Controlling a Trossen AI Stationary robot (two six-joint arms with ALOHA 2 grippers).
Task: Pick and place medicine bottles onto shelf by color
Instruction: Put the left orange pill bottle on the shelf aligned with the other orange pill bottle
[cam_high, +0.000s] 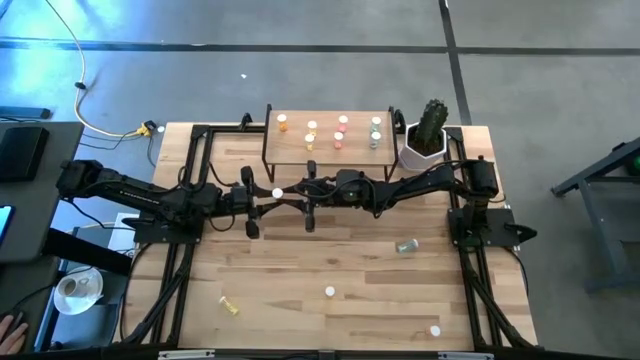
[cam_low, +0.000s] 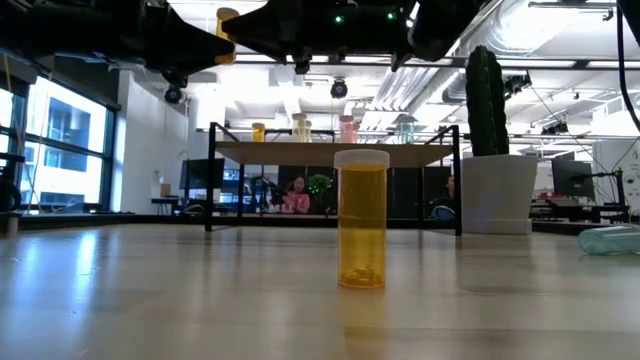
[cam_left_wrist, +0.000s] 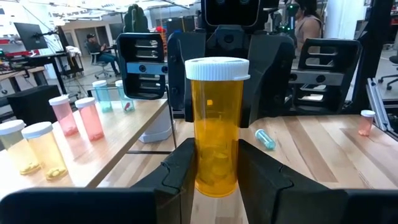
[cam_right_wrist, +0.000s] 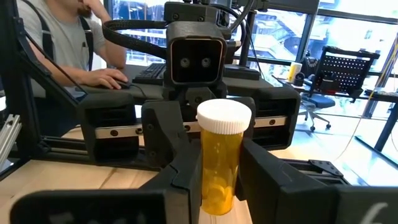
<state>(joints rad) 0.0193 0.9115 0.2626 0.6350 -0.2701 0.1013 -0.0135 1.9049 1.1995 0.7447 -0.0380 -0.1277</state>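
Observation:
An orange medicine bottle (cam_left_wrist: 216, 124) with a white cap (cam_high: 277, 192) hangs upright above the table's middle, between my two arms. My left gripper (cam_left_wrist: 214, 165) comes from the table's left and is shut on it. My right gripper (cam_right_wrist: 217, 180) comes from the right and is shut on the same bottle. In the low view this bottle (cam_low: 228, 22) shows at the top edge. The shelf (cam_high: 325, 150) stands at the far edge on thin black legs. On it stand several bottles (cam_high: 343, 122), sorted yellow, pink and green (cam_left_wrist: 93, 118). My left gripper pinches the bottle's lower body (cam_left_wrist: 200, 168) between its two fingers, which lie level and reach in from the table's left. The bottle stands upright, cap up, clear of the table. My right gripper pinches the bottle's lower body (cam_right_wrist: 229, 186) between its two fingers, level, from the table's right. The cap (cam_right_wrist: 224, 118) and upper body rise above the fingers.
A white pot with a cactus (cam_high: 425, 140) stands right of the shelf. Loose bottles are on the table: an orange one upright (cam_low: 362, 220), a green one lying (cam_high: 406, 245), a yellow one lying (cam_high: 230, 305), a pink one near the right front (cam_left_wrist: 367, 121). A person sits beyond the table's left side (cam_right_wrist: 68, 43).

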